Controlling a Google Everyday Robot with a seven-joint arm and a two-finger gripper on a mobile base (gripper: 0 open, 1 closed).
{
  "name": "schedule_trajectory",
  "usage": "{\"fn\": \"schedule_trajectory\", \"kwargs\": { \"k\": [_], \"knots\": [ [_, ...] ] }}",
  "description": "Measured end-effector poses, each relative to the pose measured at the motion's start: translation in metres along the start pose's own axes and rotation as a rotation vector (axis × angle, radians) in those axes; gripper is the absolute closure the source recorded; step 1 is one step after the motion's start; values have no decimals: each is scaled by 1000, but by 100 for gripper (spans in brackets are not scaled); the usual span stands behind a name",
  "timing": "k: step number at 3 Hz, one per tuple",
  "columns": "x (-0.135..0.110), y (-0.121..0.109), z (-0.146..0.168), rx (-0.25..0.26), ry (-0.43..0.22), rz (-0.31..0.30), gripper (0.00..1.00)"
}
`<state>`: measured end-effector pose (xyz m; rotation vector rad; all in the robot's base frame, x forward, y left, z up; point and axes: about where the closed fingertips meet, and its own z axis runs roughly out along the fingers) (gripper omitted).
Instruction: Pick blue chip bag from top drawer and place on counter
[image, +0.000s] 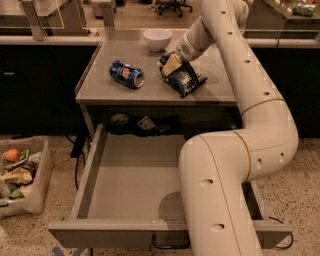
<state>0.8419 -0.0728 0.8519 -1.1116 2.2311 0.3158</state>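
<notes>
The blue chip bag (186, 80) lies on the counter (105, 87), right of its middle, dark blue with white print. My gripper (170, 63) is at the bag's upper left end and touches it; the long pale arm reaches in from the lower right. The top drawer (132, 185) below is pulled wide open and its flat grey bottom is bare. Its dark wire handle (170, 244) shows under the front edge.
A blue soda can (127, 74) lies on its side left of the bag. A white bowl (157, 39) stands at the counter's back. Dark items (145, 124) sit in the recess behind the drawer. A bin of scraps (20, 175) stands on the floor at left.
</notes>
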Motion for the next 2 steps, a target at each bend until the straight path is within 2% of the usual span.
{"fn": "schedule_trajectory", "kwargs": {
  "k": [1, 2],
  "knots": [
    [0, 0, 0, 0, 0, 0, 0],
    [0, 0, 0, 0, 0, 0, 0]
  ]
}}
